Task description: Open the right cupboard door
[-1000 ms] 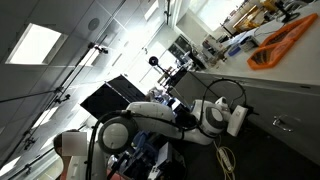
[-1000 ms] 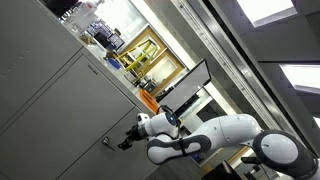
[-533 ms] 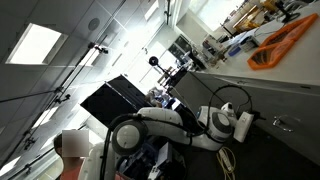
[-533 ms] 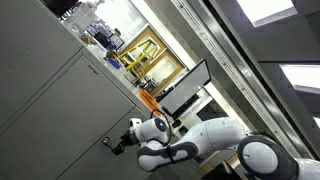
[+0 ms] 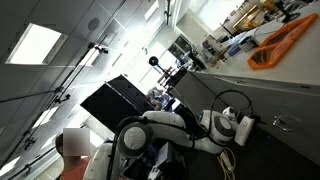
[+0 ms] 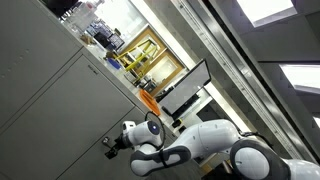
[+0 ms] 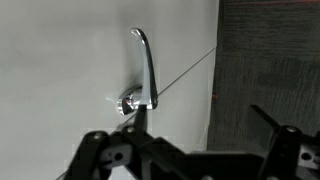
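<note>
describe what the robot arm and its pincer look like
The arm is glossy white, built of rounded, bulbous segments with dark rings at the joints. A black cable loops near its wrist. The pincer is black, with angular, linked fingers. No markings are readable.

Both exterior views stand tilted, on opposite sides of the white arm (image 5: 165, 128) (image 6: 205, 145), each looking along the cupboard fronts (image 6: 50, 95) from mid-distance. The wrist view faces the right cupboard door (image 7: 60, 60) from close, with its handle (image 7: 146, 65) near the centre.
</note>
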{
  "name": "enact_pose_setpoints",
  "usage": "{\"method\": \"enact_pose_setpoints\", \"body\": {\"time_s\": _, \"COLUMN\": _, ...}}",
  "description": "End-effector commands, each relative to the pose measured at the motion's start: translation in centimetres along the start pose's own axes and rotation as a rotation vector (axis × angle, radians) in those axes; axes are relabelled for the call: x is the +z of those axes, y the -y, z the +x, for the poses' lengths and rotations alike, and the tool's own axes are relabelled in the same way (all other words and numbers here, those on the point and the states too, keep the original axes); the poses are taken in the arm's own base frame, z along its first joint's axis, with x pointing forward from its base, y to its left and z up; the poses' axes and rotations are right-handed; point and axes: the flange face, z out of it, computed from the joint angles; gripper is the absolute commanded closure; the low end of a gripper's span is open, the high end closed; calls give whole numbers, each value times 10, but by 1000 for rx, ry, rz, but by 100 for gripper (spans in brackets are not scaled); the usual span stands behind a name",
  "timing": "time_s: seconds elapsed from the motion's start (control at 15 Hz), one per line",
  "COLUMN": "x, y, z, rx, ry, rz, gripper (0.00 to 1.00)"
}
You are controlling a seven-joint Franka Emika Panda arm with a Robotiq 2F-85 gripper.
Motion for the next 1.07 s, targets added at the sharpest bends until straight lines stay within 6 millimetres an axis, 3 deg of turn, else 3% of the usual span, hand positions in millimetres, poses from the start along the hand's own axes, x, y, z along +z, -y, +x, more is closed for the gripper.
{"method": "enact_pose_setpoints", "body": {"time_s": 0.0, "x": 0, "y": -1, "z": 0, "rx": 0, "ry": 0, "rz": 1, "gripper": 0}}
{"method": "enact_pose_setpoints", "body": {"time_s": 1.0, "x": 43, "y": -24, "z": -18, "rx": 116, "ry": 35, "rz": -99, "gripper": 0}}
